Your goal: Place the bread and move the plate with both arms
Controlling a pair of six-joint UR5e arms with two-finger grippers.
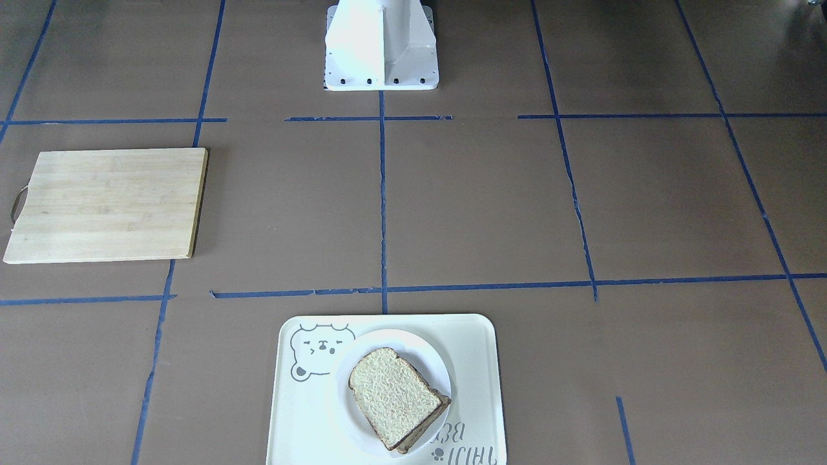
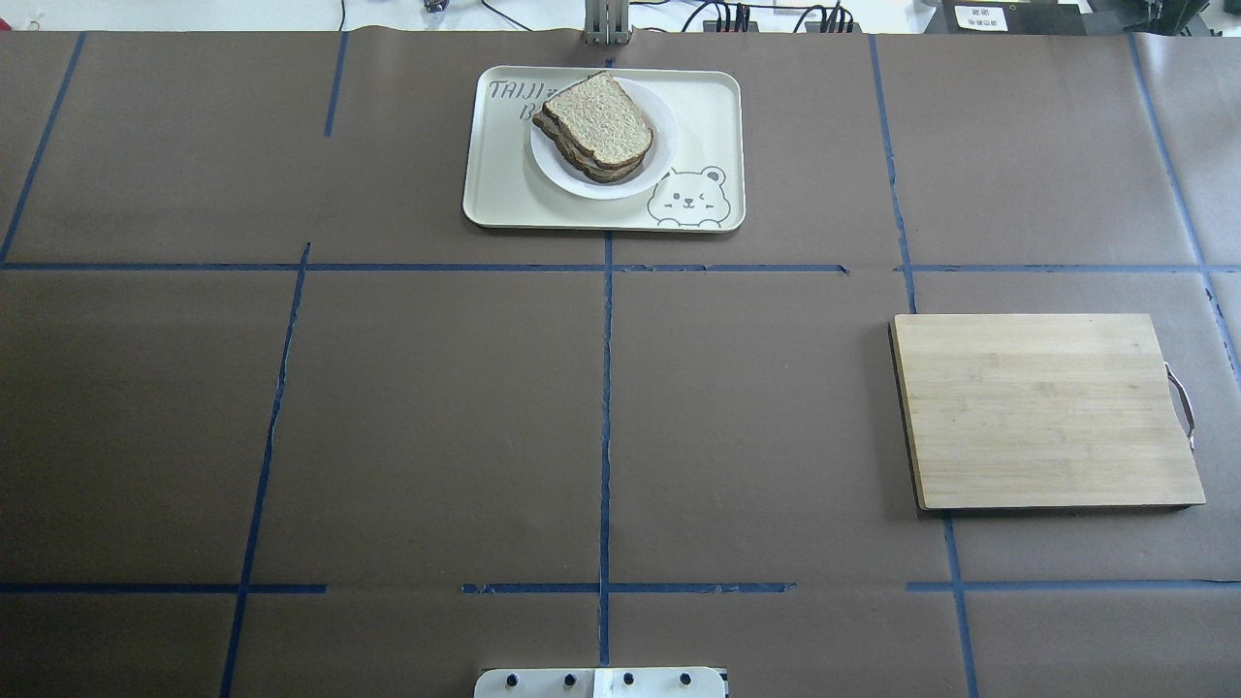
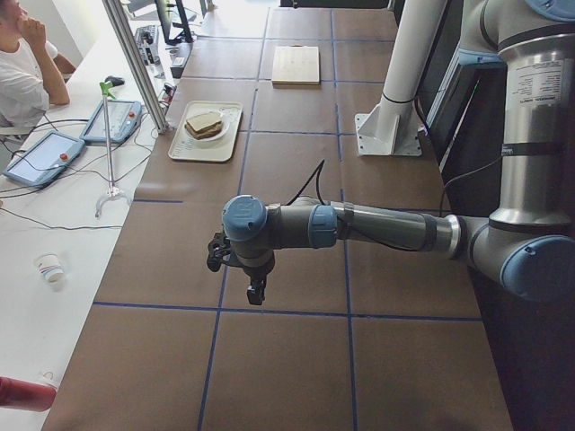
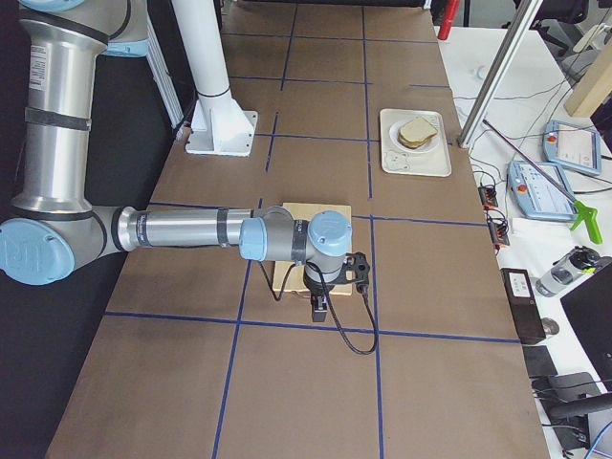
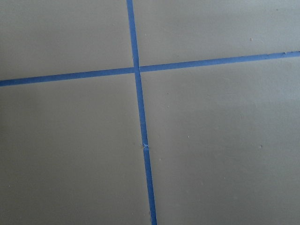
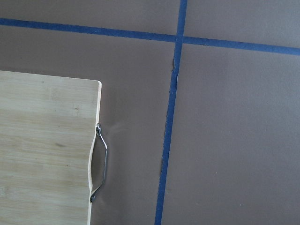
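The bread (image 1: 395, 397) is a plain beige slice with a dark crust. It lies on top of another slice on the small white plate (image 1: 413, 342), which sits on the cream bear tray (image 1: 478, 361). The bread (image 2: 601, 116) and plate (image 2: 582, 184) also show in the overhead view at the table's far middle. My left gripper (image 3: 256, 292) hangs over bare table near the left end, far from the tray. My right gripper (image 4: 318, 308) hangs by the cutting board's outer edge. Each shows only in a side view, so I cannot tell whether it is open or shut.
A wooden cutting board (image 2: 1047, 407) with a metal handle (image 6: 101, 161) lies on my right side. The white fixed base (image 1: 381, 45) stands at the robot's edge. Blue tape lines cross the brown table. An operator (image 3: 22, 72) sits beyond the far edge.
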